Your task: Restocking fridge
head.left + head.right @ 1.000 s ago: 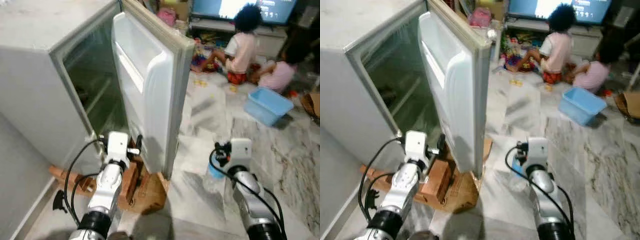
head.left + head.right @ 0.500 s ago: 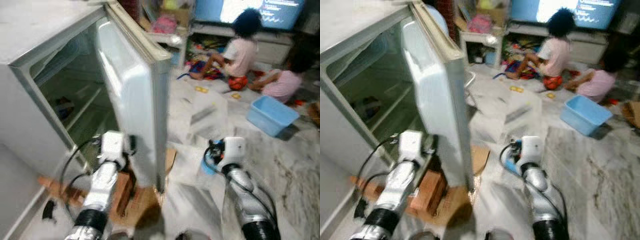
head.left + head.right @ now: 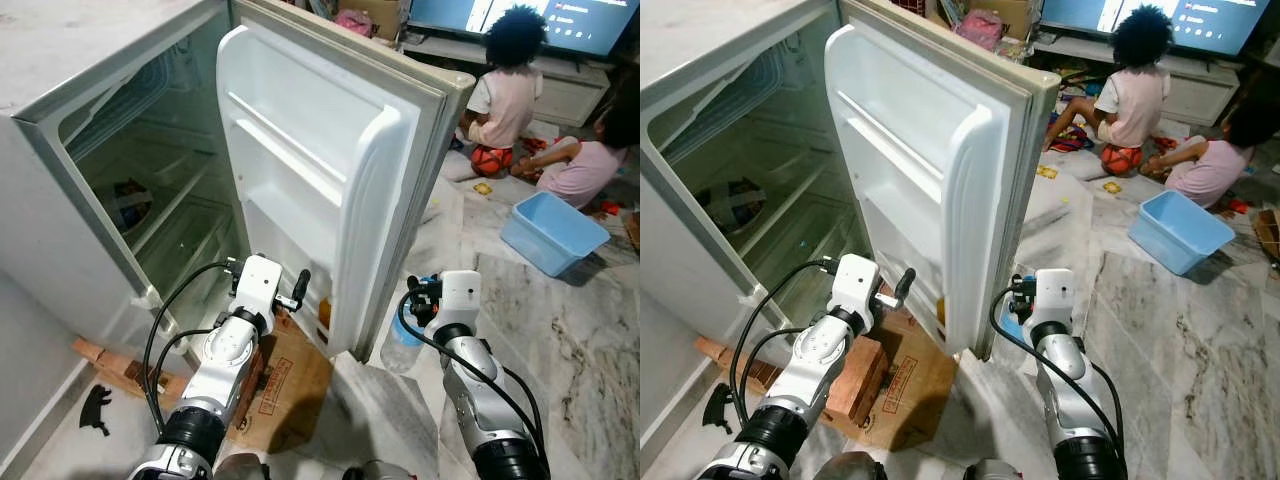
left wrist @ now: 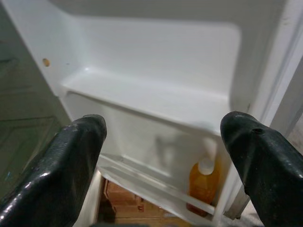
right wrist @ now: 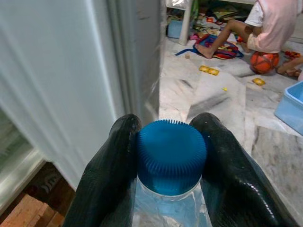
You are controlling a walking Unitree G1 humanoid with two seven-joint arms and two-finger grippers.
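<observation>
Since half a second earlier the white fridge door [image 3: 330, 190] had swung wider, baring its shelves. Left gripper [image 4: 163, 156] gaped empty near an orange juice bottle [image 4: 203, 182]; right gripper [image 5: 165, 156] pinched the clear blue-capped water bottle [image 5: 171, 153], so loading looked next.

Floor [image 3: 560, 300]: pale marble tile, grey veining, glossy. Flattened cardboard [image 3: 290, 385] and wooden blocks [image 3: 110, 362] on floor at lower left, small black piece [image 3: 95, 408] beside them. Blue plastic tub [image 3: 553, 230] on floor at right. Two people sitting on floor at back, one in pale top [image 3: 505, 85], one in pink [image 3: 585, 165]; orange ball [image 3: 1122, 158] and scattered toys near them. Lit screen [image 3: 520, 12] on low white cabinet [image 3: 570, 95] along far wall. Pink item [image 3: 980, 25] on stand at back. Even indoor light.
</observation>
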